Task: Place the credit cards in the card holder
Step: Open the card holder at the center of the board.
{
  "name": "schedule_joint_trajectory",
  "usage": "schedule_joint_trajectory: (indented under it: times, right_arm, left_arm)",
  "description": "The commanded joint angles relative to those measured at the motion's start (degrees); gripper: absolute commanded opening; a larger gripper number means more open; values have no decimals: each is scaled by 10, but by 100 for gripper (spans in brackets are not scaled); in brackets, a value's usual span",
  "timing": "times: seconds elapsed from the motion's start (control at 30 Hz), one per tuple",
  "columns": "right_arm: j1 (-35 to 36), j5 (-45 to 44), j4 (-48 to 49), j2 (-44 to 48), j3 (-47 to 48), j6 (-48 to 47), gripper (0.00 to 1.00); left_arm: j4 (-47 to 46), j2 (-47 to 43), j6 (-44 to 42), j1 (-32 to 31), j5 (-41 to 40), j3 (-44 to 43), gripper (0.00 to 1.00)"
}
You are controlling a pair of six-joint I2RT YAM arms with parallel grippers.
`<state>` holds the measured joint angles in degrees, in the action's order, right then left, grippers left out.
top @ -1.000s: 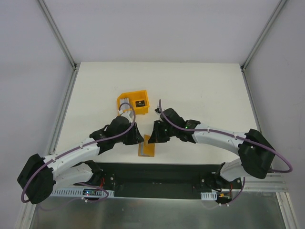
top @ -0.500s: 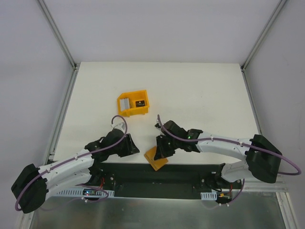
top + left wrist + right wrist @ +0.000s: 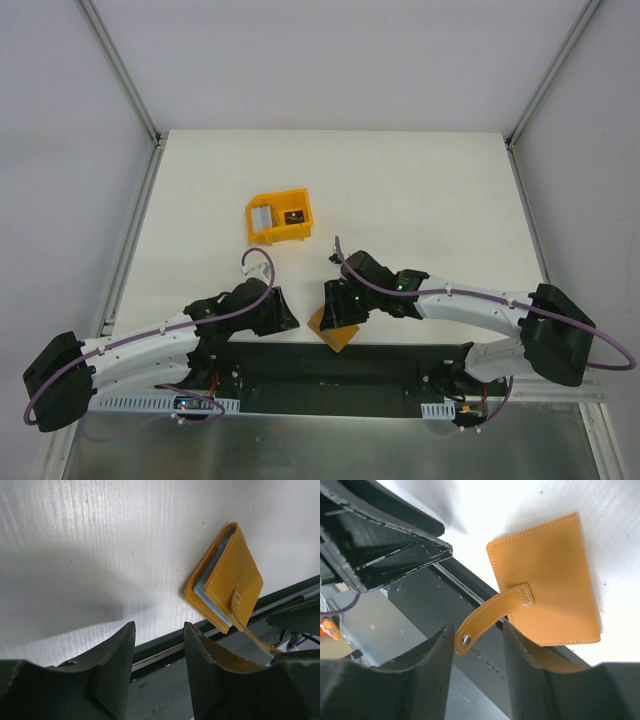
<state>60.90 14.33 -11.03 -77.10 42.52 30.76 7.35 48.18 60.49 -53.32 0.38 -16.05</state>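
Here, the holder (image 3: 335,328) lies folded shut at the near edge of the bench (image 3: 420,190), lower centre of the overhead view, with one corner jutting past the edge over the dark rail (image 3: 400,362). Its tab (image 3: 495,612) is unsnapped and hangs loose over that rail. Pale layers (image 3: 205,594) show between the covers; whether they are pockets or cards I cannot tell.

The step in hand looks like letting go of the folded holder. To do it well, the right gripper (image 3: 476,630) should lift straight away without catching the tab, which lies in the gap between its fingers; a snag could drag the holder off the bench. Nudging the holder further onto the bench before any new work would be safer. Farther up, left of centre, an orange bin (image 3: 285,234) holds a grey piece (image 3: 262,217) and a dark piece (image 3: 294,216). If these are cards, the holder would need reopening for them.

Both arms lie low along the near edge, wrists meeting at lower centre. The right arm (image 3: 470,300) reaches in from the lower right, its gripper spread directly over the holder and pinching nothing that I can see. The left arm (image 3: 150,345) reaches in from the lower left. The left gripper (image 3: 159,630) is spread and empty, just left of the holder and apart from it.
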Motion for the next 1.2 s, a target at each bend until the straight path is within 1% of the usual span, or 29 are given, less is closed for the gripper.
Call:
schedule_joint_trajectory:
  times: [0.0,0.07,0.1,0.17,0.27,0.37,0.47,0.57,0.6,0.7,0.8,0.87,0.93,0.97,1.03,1.17]
  right_arm:
    - [-10,-21,-36,41,27,-55,49]
    - [-18,-21,-37,62,25,-70,51]
    - [-22,-24,-38,73,23,-76,54]
    - [-28,-16,-37,92,18,-83,56]
    - [-42,-39,-53,107,4,-78,61]
    - [-82,-24,-52,91,-29,-82,61]
    - [-103,-5,-21,71,-67,-86,61]
    - [-107,18,6,54,-83,-86,62]
    - [-108,20,14,48,-88,-86,62]
    - [-108,45,42,26,-100,-75,62]
    - [-105,64,71,11,-111,-57,61]
    - [-105,70,100,7,-124,-46,59]
    - [-105,74,108,-1,-127,-37,57]
    - [-106,76,124,-5,-128,-33,55]
    - [-106,74,131,-13,-129,-22,49]
    - [-106,75,166,-17,-140,10,43]
  left_arm:
    - [-6,11,2,-3,-27,-28,43]
    - [-5,19,2,-3,-26,-28,43]
    - [-5,23,-1,-3,-26,-30,43]
    - [-5,31,-4,-3,-25,-32,43]
    - [-5,35,-5,-3,-23,-34,43]
    - [-6,38,-12,-3,-21,-39,44]
    - [-9,49,-29,-4,-12,-51,44]
    - [-14,68,-49,-4,-5,-71,44]
    - [-16,76,-55,-3,11,-77,44]
    - [-28,102,-65,-3,25,-90,44]
    - [-42,138,-71,-4,42,-99,44]
    - [-52,164,-71,-6,53,-104,41]
    - [-63,189,-69,-13,54,-110,39]
    - [-65,200,-67,-18,54,-114,39]
    - [-66,216,-61,-23,48,-119,38]
    - [-68,236,-45,-30,38,-121,35]
